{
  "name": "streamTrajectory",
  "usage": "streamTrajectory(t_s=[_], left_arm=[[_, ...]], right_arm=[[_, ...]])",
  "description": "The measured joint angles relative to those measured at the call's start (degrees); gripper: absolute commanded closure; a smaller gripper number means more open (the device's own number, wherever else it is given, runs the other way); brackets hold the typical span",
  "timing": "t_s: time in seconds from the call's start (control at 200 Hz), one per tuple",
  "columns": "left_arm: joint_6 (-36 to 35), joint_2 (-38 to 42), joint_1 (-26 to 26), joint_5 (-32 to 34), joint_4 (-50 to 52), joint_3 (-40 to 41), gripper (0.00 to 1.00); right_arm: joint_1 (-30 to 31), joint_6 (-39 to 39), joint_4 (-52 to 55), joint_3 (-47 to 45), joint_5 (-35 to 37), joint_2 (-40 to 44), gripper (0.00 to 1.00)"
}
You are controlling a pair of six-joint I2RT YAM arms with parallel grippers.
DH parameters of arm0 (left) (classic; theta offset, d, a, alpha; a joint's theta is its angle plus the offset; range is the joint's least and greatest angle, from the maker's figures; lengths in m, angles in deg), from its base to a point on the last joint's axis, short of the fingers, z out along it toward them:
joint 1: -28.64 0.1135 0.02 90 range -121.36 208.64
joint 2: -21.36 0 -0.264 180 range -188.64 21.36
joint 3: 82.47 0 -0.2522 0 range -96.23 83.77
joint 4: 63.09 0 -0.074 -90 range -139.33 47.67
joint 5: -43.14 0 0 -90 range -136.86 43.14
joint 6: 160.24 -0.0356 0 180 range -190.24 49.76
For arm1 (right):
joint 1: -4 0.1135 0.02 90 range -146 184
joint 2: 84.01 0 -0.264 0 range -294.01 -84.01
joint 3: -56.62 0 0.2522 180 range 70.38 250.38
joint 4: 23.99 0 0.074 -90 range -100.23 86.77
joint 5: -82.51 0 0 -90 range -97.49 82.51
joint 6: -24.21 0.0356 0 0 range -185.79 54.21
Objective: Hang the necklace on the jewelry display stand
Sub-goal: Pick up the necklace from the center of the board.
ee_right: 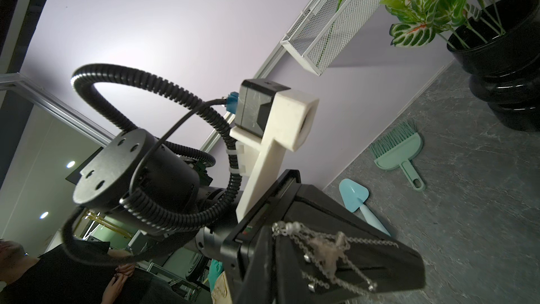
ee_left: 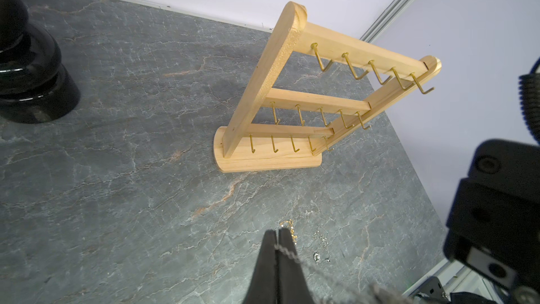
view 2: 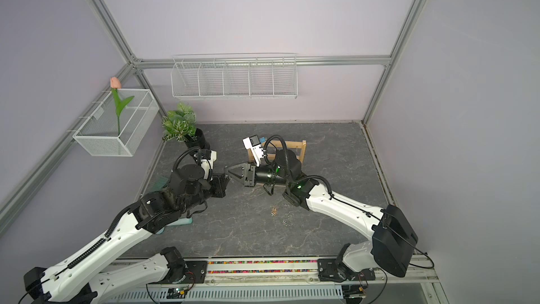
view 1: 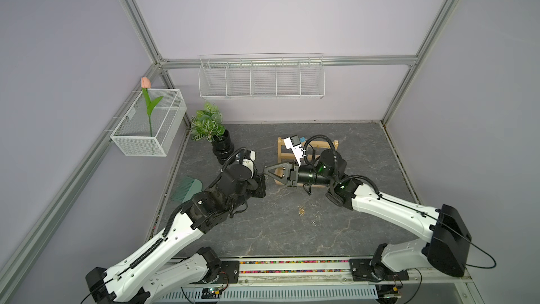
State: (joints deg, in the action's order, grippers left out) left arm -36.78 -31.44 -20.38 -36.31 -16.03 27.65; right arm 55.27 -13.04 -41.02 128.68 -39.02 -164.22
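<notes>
A: Where to look for the necklace (ee_left: 287,251)?

B: Between the two claws. Pinched in the pressed-together fingers of the left gripper (ee_left: 277,231), then strung across to the right gripper (ee_right: 274,228), likewise clamped shut on the silver chain at its tip.

A: And relative to the jewelry display stand (ee_left: 318,100)?

B: Apart from it, up off the grey table (view 1: 263,229), near the stand's left end. Not yet on any hook.

A: Posed how?

B: Meeting tip to tip in both top views. Reaching in from the left with elbow bent. Reaching in from the right with the wrist laid level across the stand's front, hiding much of it from above.
</notes>
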Motion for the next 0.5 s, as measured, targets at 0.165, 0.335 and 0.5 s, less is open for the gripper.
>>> streamTrajectory(t_s=[0.165, 0.335, 0.5], left_arm=[[0.0, 0.5, 0.0, 0.4, 0.0, 0.0, 1.0], [-0.1, 0.7, 0.0, 1.6, 0.0, 0.0, 1.0], [-0.1, 1.1, 0.0, 3.5, 0.2, 0.0, 1.0]], right_arm=[[0.0, 0.0, 0.0, 0.0, 0.2, 0.0, 0.93], [-0.1, 0.0, 0.0, 0.0, 0.5, 0.0, 0.93], [-0.4, 0.0, -0.1, -0.4, 0.6, 0.0, 0.93]])
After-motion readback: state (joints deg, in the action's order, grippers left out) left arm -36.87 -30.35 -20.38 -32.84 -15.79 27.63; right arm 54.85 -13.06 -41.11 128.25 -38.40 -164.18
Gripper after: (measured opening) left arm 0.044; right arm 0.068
